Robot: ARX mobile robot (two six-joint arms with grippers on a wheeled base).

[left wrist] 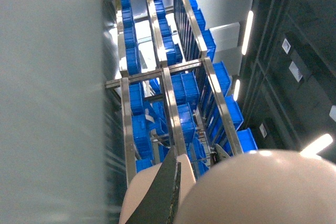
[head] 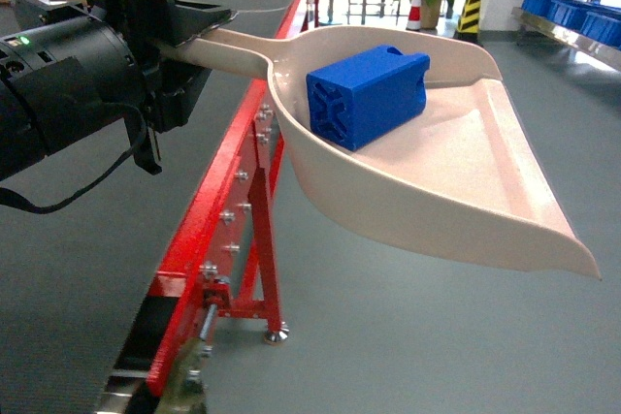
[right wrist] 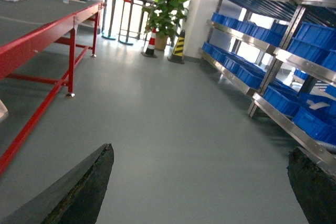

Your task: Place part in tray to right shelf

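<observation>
The left gripper [head: 199,31] is closed on the long handle of the tray [head: 466,191], holding it up in the air above the grey floor [head: 408,336], beside the red-framed worktop [head: 209,210]. In the head view the tray's handle runs left into the black gripper body, and its wide flat lip points toward the lower right, sloping slightly downward. The part [head: 367,94], a bright blue block, lies inside the tray at the deep end near the handle, resting against the back wall with its ribbed cross-patterned end facing the camera.

The left wrist view looks along the handle: the beige tray [left wrist: 252,192] fills the lower right corner, with a dark gripper finger [left wrist: 165,192] against it. Beyond it stands a steel rack [left wrist: 163,77] filled with blue bins [left wrist: 139,124].

The right gripper [right wrist: 199,187] is wide open and holds nothing; its two dark fingertips [right wrist: 84,187] sit at the bottom corners of the right wrist view, with bare floor between them. The right shelf [right wrist: 278,56], a stainless-steel rack loaded with blue bins, lines the right side of that view, well apart from the gripper. A potted plant [right wrist: 165,6] and a striped cone [right wrist: 178,45] stand at the far end of the floor.
</observation>
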